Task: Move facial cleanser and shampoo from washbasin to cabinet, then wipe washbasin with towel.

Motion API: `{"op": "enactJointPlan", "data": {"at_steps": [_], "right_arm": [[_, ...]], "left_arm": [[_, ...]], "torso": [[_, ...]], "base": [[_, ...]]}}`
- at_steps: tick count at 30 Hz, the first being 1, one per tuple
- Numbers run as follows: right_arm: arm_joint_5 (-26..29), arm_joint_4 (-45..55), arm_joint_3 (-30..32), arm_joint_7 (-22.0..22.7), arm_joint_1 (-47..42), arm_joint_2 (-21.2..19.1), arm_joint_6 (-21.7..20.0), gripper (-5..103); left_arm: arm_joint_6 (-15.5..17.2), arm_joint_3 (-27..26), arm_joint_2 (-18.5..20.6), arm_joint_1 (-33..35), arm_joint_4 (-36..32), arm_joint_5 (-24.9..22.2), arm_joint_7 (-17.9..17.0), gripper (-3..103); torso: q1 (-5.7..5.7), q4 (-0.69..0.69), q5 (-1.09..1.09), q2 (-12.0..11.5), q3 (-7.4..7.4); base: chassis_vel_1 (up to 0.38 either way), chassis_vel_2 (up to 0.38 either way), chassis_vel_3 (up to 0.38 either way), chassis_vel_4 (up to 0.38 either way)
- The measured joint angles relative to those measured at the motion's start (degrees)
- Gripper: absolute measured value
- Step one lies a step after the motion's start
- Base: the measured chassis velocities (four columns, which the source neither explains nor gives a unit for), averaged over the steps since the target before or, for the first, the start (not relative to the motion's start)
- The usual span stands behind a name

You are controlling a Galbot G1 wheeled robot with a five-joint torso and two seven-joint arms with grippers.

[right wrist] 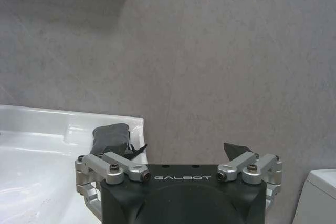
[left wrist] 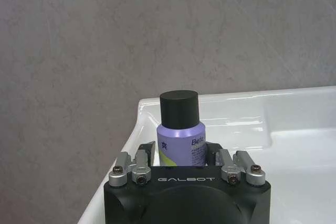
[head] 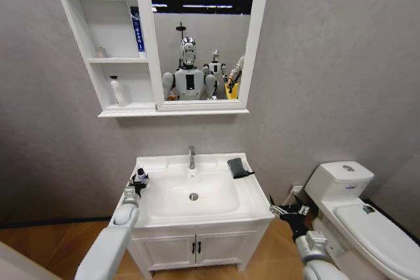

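Observation:
A purple shampoo bottle (left wrist: 181, 132) with a black cap stands at the left rim of the white washbasin (head: 197, 218). My left gripper (head: 138, 180) is closing on its body, one finger on each side. A blue and white tube, the facial cleanser (head: 136, 29), leans in the middle compartment of the wall cabinet (head: 105, 60). The dark folded towel (head: 239, 167) lies on the washbasin's back right corner and also appears in the right wrist view as the towel (right wrist: 111, 137). Low beside the washbasin's right edge, my right gripper (head: 289, 212) hangs open and holds nothing.
A chrome faucet (head: 191, 157) rises at the back of the bowl. A small white bottle (head: 118, 91) stands in the cabinet's lowest compartment, beside the mirror (head: 197, 31). A white toilet (head: 357, 211) is close to the right arm. The grey wall is right behind.

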Motion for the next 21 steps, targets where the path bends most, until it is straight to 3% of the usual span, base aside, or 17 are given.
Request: {"op": "enactJointPlan", "data": {"at_steps": [2,6,8,9,11,12,15,16,17,18,19,20,21], "right_arm": [[-0.08,0.12,-0.08,0.14,0.11,-0.02,-0.02,100],[-0.10,0.48,-0.10,0.44,0.29,-0.13,-0.38,100],[-0.12,0.60,-0.16,0.55,0.36,-0.16,-0.62,100],[-0.12,0.60,-0.16,0.55,0.36,-0.16,-0.62,100],[-0.34,0.60,-0.44,0.58,0.52,-0.17,-0.75,100],[-0.34,0.60,-0.44,0.58,0.52,-0.17,-0.75,100],[-0.70,0.36,-1.18,0.58,1.37,0.11,-1.07,100],[-0.70,0.36,-1.18,0.58,1.37,0.11,-1.07,100],[-0.80,0.29,-1.53,0.58,1.71,0.38,-1.25,100],[-0.80,0.29,-1.53,0.58,1.71,0.38,-1.25,100],[-0.99,0.16,-1.96,0.57,2.01,0.67,-1.41,100],[-0.99,0.16,-1.96,0.57,2.01,0.67,-1.41,100],[-1.13,0.12,-2.27,0.55,2.14,0.77,-1.49,100]], "left_arm": [[0.36,-0.01,0.09,-0.06,-0.19,-0.06,-0.07,44],[2.91,-0.01,0.84,0.28,-3.90,-0.79,-2.24,43],[7.33,0.27,2.72,1.12,-11.69,-3.31,-7.66,43],[7.33,0.27,2.72,1.12,-11.69,-3.31,-7.66,43],[13.20,1.18,6.15,1.97,-21.39,-8.48,-14.83,43],[13.20,1.18,6.15,1.97,-21.39,-8.48,-14.83,43],[24.98,1.88,15.88,1.36,-40.19,-22.97,-27.92,43],[24.98,1.88,15.88,1.36,-40.19,-22.97,-27.92,43],[29.16,1.60,20.43,0.26,-46.05,-29.44,-32.71,43],[29.16,1.60,20.43,0.26,-46.05,-29.44,-32.71,43],[33.01,0.64,25.20,-1.26,-51.77,-36.65,-37.00,43],[33.01,0.64,25.20,-1.26,-51.77,-36.65,-37.00,43],[35.01,-0.20,27.98,-2.21,-55.29,-41.42,-39.02,43]], "torso": [[0.00,-0.01,0.00,0.00,0.00],[0.00,0.01,-0.02,0.00,0.00],[0.01,0.00,-0.02,0.00,0.00],[0.01,0.00,-0.02,0.00,0.00],[0.00,0.00,0.00,0.00,0.00],[0.00,0.00,0.00,0.00,0.00],[0.00,0.00,0.02,0.00,-0.01],[0.00,0.00,0.02,0.00,-0.01],[0.00,0.00,-0.01,0.01,-0.01],[0.00,0.00,-0.01,0.01,-0.01],[0.00,0.00,0.03,0.00,-0.01],[0.00,0.00,0.03,0.00,-0.01],[0.00,0.02,0.02,0.00,-0.01]], "base": [[0.000,0.000,0.000,0.000],[0.000,0.000,0.000,0.000],[0.000,0.000,0.000,0.000],[0.000,0.000,0.000,0.000],[0.000,0.000,0.000,0.000],[0.000,0.000,0.000,0.000],[0.000,0.000,0.000,0.000],[0.000,0.000,0.000,0.000],[0.000,0.000,0.000,0.000],[0.000,0.000,0.000,0.000],[0.000,0.000,0.000,0.000],[0.000,0.000,0.000,0.000],[0.000,0.000,0.000,0.000]]}}
